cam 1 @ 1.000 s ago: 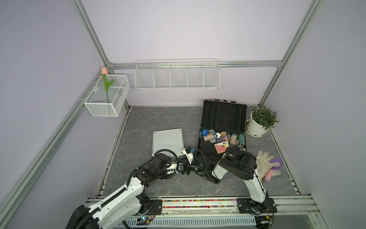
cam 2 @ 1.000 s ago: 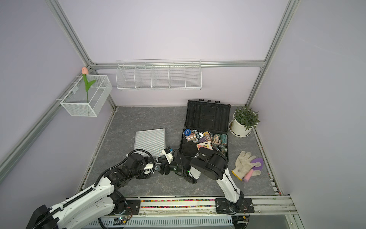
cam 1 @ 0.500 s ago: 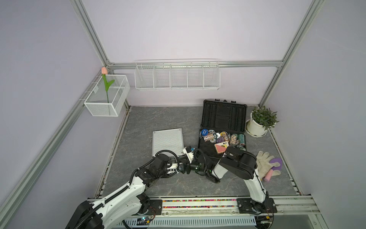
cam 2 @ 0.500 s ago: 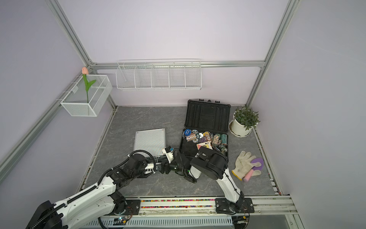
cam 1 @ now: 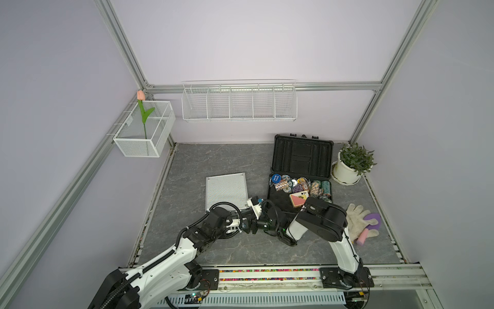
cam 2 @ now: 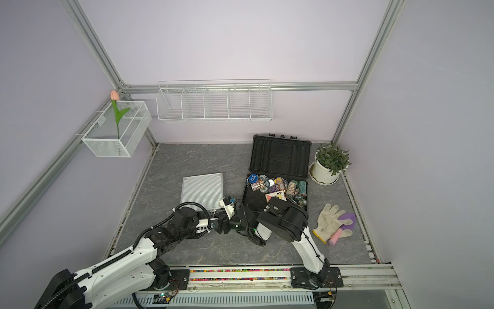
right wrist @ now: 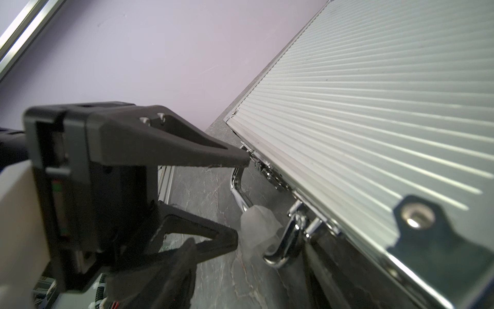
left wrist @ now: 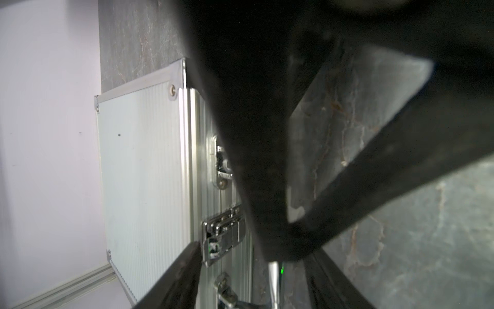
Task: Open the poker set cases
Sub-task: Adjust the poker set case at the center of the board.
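Silver case [cam 1: 226, 191] lies flat and shut on the counter [cam 1: 213, 160], mid-left, ribbed lid up. Black case [cam 1: 301, 160] is just to its right, already open, with the lid standing up toward the back wall. Poker chips [cam 1: 302, 186] and playing cards [cam 1: 298, 199] lie loose in its base.

Both arms crowd the silver case's near edge. Left hand [right wrist: 242, 199]: jaws apart, upper fingertip [right wrist: 240, 160] touching the front edge right at a latch [left wrist: 223, 236] (latch looks fastened, but it's blurry). Chrome handle [right wrist: 278, 254] hangs off that same edge, near the lower finger.

Right hand [cam 1: 248, 211] sits at the case's near right corner, mostly hidden under its own wrist. Its jaws are apart, not clamped on the case.

Glove [cam 1: 357, 222] and potted plant [cam 1: 352, 163] sit to the right of the black case.
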Available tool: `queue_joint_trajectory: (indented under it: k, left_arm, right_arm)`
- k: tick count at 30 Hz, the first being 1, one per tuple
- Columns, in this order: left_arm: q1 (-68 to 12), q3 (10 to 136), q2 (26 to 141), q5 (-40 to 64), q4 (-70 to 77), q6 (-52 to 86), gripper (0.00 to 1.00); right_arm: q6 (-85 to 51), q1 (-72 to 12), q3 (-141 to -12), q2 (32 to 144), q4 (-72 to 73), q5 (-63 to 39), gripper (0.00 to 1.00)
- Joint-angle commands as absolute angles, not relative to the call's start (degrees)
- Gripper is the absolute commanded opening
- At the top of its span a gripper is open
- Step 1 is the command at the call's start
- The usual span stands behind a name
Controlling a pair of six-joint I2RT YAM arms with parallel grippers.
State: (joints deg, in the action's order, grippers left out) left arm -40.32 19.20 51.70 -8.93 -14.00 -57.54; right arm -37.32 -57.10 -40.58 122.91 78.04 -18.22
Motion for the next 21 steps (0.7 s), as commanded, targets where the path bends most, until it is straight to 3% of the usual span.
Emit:
queue_joint_trajectory:
  k: [1, 21]
  left_arm:
    - [-40.78, 18.61, 52.05, -7.67, -14.59, -58.18, 0.68]
    - [-41.22, 18.02, 53.57, -9.0, -13.15, -58.11, 0.61]
  right_arm:
    - [-37.53, -57.34, -42.45, 121.72, 82.16, -21.14, 0.65]
    - [-38.36, -57.3, -42.31, 119.66, 82.18, -23.51, 0.63]
